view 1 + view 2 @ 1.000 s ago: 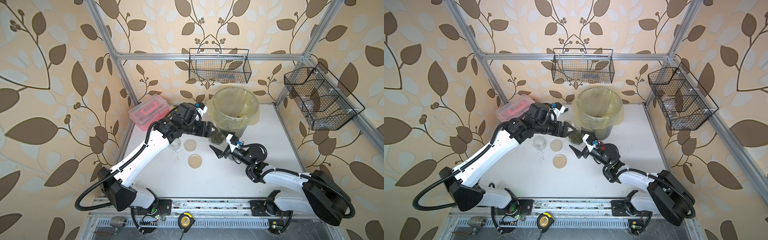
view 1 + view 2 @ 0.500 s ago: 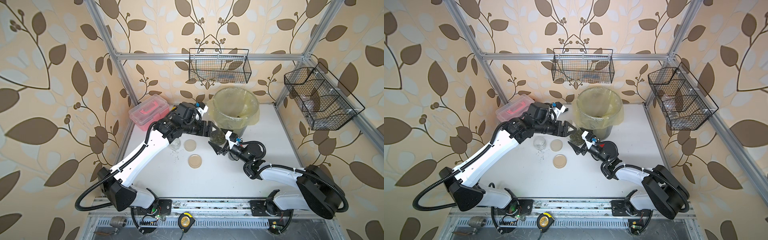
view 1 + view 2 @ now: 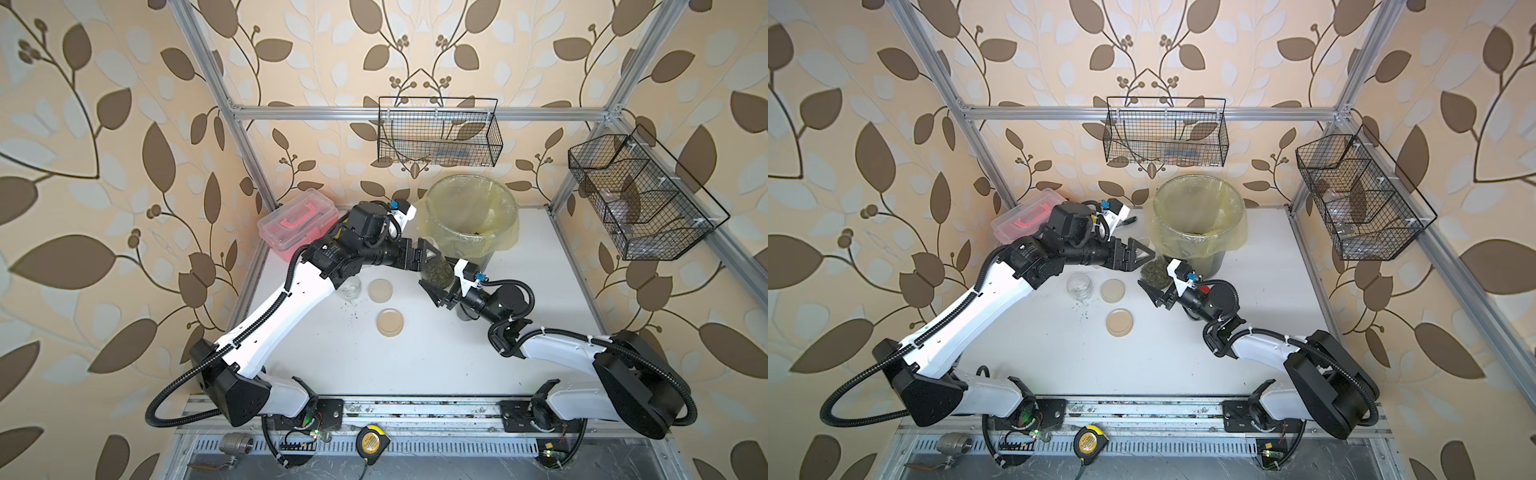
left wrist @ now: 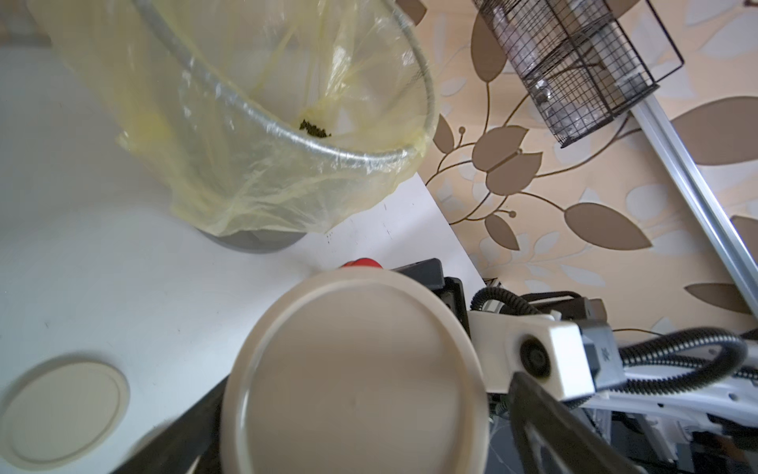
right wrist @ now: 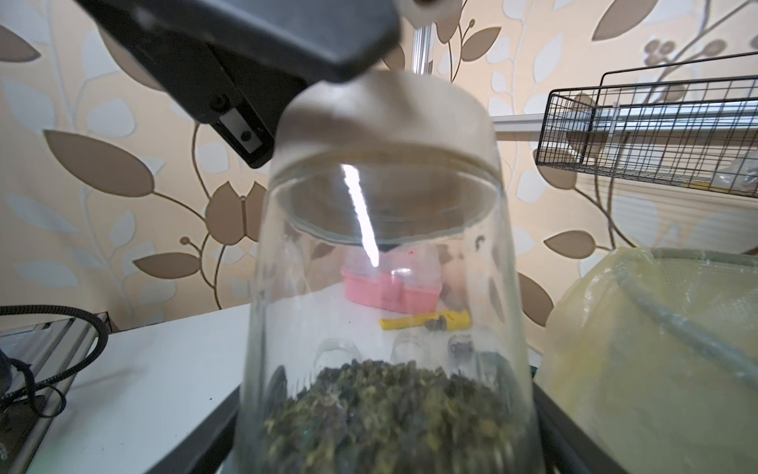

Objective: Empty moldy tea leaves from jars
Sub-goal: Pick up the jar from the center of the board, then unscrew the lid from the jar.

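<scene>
The right gripper (image 3: 440,287) has its jaws clamped on the jar (image 5: 381,287) body, holding the moldy tea leaves (image 5: 389,406) beside the bin (image 3: 513,208). The left gripper (image 3: 429,254) jaws stand apart around the beige lid (image 4: 352,377), apparently placed for lid removal.

Both arms reach toward each other, left fingers (image 4: 545,427) spread, right fingers (image 3: 433,291) clamped.
</scene>
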Available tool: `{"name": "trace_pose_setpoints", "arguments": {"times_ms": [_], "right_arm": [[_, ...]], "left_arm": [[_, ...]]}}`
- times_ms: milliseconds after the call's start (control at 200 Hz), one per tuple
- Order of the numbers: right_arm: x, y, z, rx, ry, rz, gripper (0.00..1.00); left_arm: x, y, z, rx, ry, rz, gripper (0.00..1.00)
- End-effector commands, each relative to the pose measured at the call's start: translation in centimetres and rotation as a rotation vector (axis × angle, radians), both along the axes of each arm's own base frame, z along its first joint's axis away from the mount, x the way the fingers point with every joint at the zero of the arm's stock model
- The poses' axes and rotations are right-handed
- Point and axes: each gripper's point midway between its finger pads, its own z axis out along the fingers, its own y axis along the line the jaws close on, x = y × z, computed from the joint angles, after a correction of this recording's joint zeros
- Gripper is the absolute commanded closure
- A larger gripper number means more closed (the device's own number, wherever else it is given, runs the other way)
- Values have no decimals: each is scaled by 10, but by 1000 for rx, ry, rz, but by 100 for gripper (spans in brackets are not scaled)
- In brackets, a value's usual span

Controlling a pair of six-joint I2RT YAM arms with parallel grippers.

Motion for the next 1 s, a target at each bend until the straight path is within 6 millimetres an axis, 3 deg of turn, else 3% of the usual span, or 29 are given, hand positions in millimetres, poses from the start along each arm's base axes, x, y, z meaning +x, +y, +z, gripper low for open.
{"name": "trace_pose_setpoints", "arguments": {"times_ms": [0, 125, 230, 525, 780, 815, 995], "right_arm": [[-6, -14, 43, 108, -75, 9, 57], [-14, -23, 54, 116, -104, 21, 60], [-24, -28, 65, 131, -136, 52, 61], [-48, -29, 82, 114, -204, 117, 61], [-58, -26, 87, 92, -225, 157, 61], [-59, -26, 88, 94, -225, 159, 61], [-57, -24, 89, 96, -222, 161, 61]], "left_arm": [[-22, 10, 66, -62, -301, -87, 1], [-46, 9, 77, -1, -454, -251, 1], [-69, 4, 74, 29, -535, -438, 1], [-50, -11, 82, 9, -512, -448, 1], [-48, -19, 78, -6, -440, -480, 1], [-41, -25, 67, 4, -405, -487, 1], [-41, -26, 62, 1, -366, -493, 24]]}}
